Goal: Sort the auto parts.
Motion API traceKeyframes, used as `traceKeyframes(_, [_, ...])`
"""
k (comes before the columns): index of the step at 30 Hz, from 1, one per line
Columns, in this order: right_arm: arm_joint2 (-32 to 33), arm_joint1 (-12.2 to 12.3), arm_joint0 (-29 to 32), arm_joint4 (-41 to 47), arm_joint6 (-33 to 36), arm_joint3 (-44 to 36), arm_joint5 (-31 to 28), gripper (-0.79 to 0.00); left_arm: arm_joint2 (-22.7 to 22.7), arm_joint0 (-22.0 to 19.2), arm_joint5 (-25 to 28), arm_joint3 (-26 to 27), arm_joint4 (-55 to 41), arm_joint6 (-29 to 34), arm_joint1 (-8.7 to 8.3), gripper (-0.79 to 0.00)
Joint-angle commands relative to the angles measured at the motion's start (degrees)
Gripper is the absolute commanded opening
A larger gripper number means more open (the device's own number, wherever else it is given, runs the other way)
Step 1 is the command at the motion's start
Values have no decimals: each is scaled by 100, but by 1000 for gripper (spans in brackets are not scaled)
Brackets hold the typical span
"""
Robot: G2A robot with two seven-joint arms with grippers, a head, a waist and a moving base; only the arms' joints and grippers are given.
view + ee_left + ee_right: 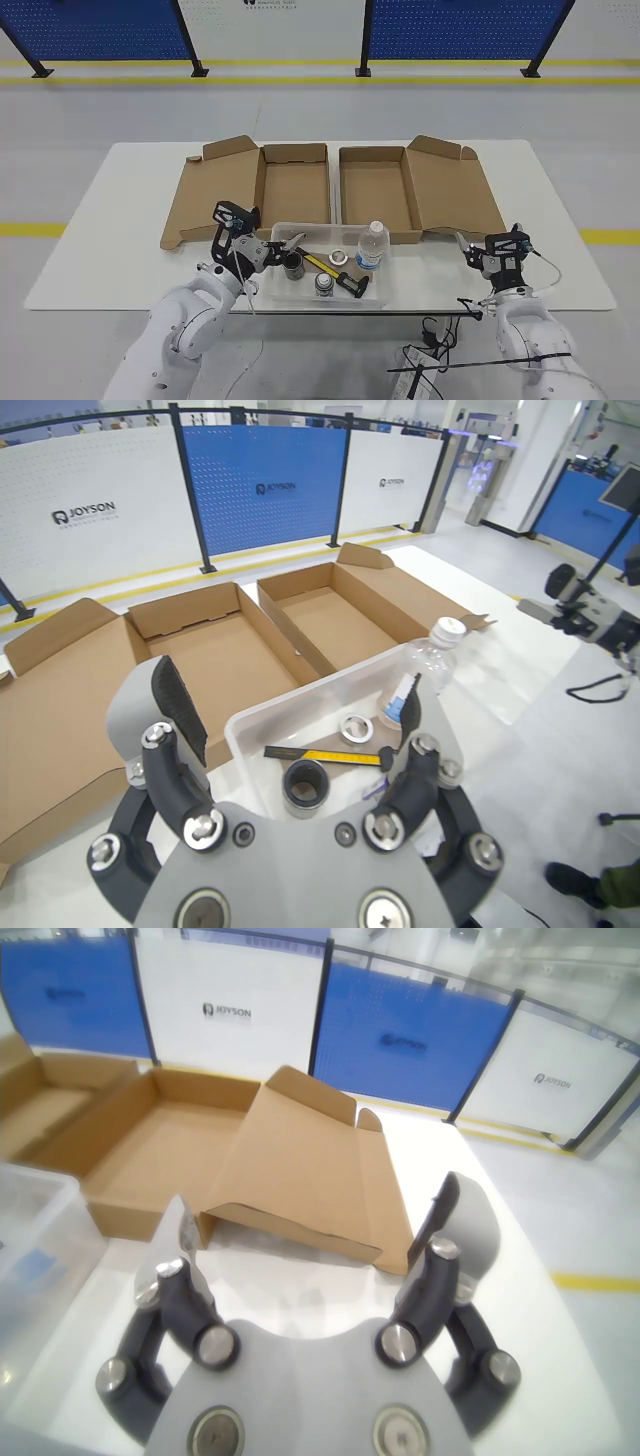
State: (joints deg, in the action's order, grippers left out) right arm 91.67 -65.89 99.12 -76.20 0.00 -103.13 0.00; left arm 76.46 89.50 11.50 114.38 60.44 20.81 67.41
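Two open cardboard boxes sit side by side mid-frame on the white table. Just below them is a clear plastic bin holding the parts: a black sleeve, a metal ring, a yellow and black caliper, a second small cylinder and an upright water bottle. The left pincer hangs spread apart over the bin's left end. The right pincer, also apart, hovers at lower right, well away from the bin.

A white table stands on a pale grey floor marked with yellow lines. Behind it runs a fence of black-framed blue panels and white panels.
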Motion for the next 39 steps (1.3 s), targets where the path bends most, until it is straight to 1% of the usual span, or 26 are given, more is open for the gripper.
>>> traceKeyframes(1, [0,0,0,0,0,0,0,0,-127,-80,29,-22,-55,146,10,0])
traceKeyframes(5, [0,0,0,0,0,0,0,0,-374,-195,324,-153,17,311,13,0])
traceKeyframes(8, [0,0,0,0,0,0,0,0,-472,-230,465,-205,60,322,12,0])
traceKeyframes(16, [0,0,0,0,0,0,0,0,-503,-208,869,-237,113,402,-24,0])
traceKeyframes(19, [0,0,0,0,0,0,0,0,-506,-211,1034,-227,327,129,-38,0])
traceKeyframes(36, [0,0,0,0,0,0,0,0,-506,-211,1034,-227,327,129,-38,0])
traceKeyframes(39, [0,0,0,0,0,0,0,0,-628,-388,1133,-183,747,97,-40,0])
